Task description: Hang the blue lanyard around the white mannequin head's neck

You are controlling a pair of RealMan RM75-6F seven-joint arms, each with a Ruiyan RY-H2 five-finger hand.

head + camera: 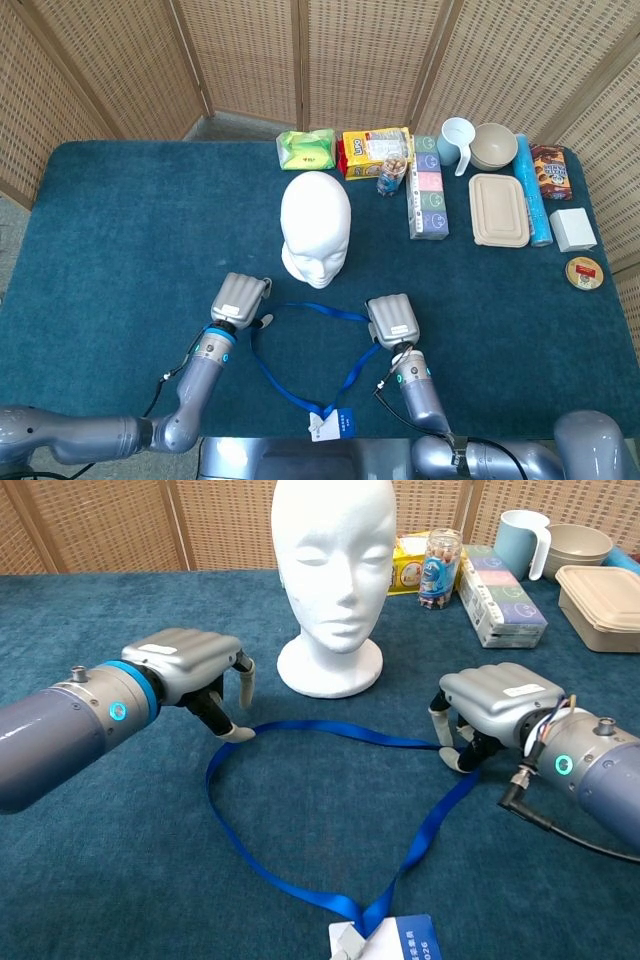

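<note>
With the blue lanyard [300, 810] lying as a loop on the counter [120, 230] just in front of the white mannequin head [333, 570], left robot hand [200, 670] is spread, fingertips at strap's left bend; right robot hand [495, 705] looks pinched on right side. Pinch left firmly, then lift both w/ loop held wide, else it snags.
</note>
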